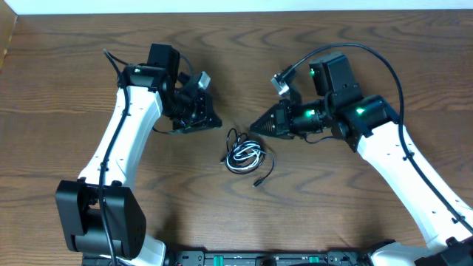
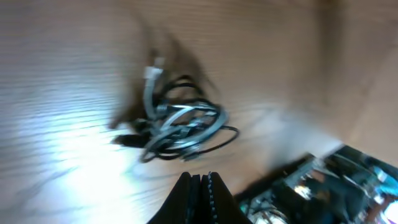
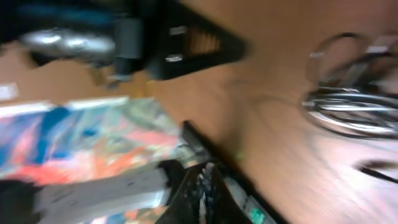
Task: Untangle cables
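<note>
The cables [image 1: 244, 154] lie in one small knotted bundle of black and white cord at the middle of the wooden table, a black plug end [image 1: 259, 181] trailing toward the front. My left gripper [image 1: 219, 123] hangs up and to the left of the bundle, shut, with nothing in it. My right gripper [image 1: 254, 127] points at it from the right, also shut and empty, high above the bundle. The left wrist view is blurred and shows the cables [image 2: 180, 124] ahead of the shut left gripper [image 2: 200, 177]. The right wrist view shows the cables [image 3: 354, 109] far right of the right gripper [image 3: 205, 171].
The two gripper tips stand close together, a short gap apart, above the bundle. A dark base rail [image 1: 259, 258] runs along the table's front edge. The table's back edge [image 1: 236, 16] meets a white wall.
</note>
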Motion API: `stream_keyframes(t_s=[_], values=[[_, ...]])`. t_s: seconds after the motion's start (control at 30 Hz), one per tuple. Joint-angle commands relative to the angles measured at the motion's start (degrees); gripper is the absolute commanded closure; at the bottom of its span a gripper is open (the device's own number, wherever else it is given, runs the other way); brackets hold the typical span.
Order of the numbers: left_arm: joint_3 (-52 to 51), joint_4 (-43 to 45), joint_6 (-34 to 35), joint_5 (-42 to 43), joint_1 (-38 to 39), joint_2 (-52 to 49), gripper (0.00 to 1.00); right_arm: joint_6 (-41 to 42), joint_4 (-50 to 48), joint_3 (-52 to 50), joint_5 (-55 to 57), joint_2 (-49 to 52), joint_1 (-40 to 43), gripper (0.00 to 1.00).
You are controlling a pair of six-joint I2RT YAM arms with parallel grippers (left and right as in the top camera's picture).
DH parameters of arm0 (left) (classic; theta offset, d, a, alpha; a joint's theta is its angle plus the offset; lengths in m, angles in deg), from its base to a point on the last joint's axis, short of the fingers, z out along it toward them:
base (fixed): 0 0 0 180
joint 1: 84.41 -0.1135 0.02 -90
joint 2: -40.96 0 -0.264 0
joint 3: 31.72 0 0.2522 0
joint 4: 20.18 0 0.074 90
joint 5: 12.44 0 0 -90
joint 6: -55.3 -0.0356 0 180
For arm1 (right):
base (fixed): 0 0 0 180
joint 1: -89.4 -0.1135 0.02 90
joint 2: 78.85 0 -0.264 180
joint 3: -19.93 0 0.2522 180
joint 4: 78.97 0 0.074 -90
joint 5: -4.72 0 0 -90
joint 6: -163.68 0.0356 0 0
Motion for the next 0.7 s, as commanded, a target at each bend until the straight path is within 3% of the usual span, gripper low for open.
stream_keyframes(t_s=[0.0, 0.03, 0.07, 0.27, 0.3, 0.43, 0.67], values=[[-0.28, -0.87, 3.06, -6.86, -0.11, 0.15, 0.70, -2.51, 3.39, 0.59, 14.40, -1.07, -0.50, 0.90], [-0.33, -0.90, 3.06, -6.86, -0.07, 0.13, 0.59, -2.49, 4.87, 0.59, 18.53, -1.01, -0.74, 0.87], [-0.33, -0.87, 3.06, -6.86, 0.00, 0.13, 0.56, -2.47, 5.75, 0.59, 20.98, -0.98, -0.90, 0.83], [-0.33, -0.61, 0.31, -6.86, 2.86, -0.52, 0.45, -2.51, 7.10, 0.59, 26.71, 0.28, -2.21, 0.55], [-0.33, -0.55, -0.66, -6.86, 4.55, -1.03, 0.43, -2.49, 7.06, 0.59, 27.45, 1.05, -2.51, 0.44], [-0.33, 1.22, -0.66, -8.09, 8.74, -2.19, 0.43, -2.34, 7.26, 0.59, 27.96, 3.17, -2.51, 0.16], [-0.33, 3.13, -2.38, -13.53, 13.51, -4.61, 0.42, -2.62, 10.97, 0.59, 27.47, 3.74, 2.16, 0.06]])
